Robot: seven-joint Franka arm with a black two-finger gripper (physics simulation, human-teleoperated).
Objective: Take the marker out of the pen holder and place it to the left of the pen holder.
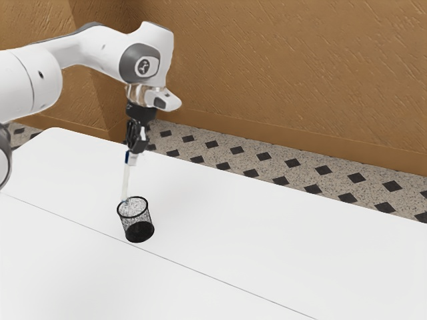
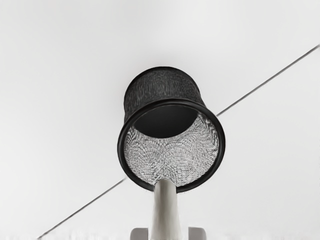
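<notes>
My gripper (image 1: pixel 135 148) is above the pen holder in the exterior view, shut on the upper, blue-and-white end of the marker (image 1: pixel 125 180). The marker hangs nearly upright, its lower tip by the rim of the black mesh pen holder (image 1: pixel 139 231). Whether that tip is just inside or just over the rim, I cannot tell. In the wrist view the marker (image 2: pixel 167 212) runs from between the fingertips of my gripper (image 2: pixel 168 234) to the near rim of the pen holder (image 2: pixel 162 90). The holder stands upright.
A white table (image 1: pixel 267 247) with a thin seam line lies under the holder. Beyond its far edge are a patterned floor (image 1: pixel 267 157) and a brown wall (image 1: pixel 287 73).
</notes>
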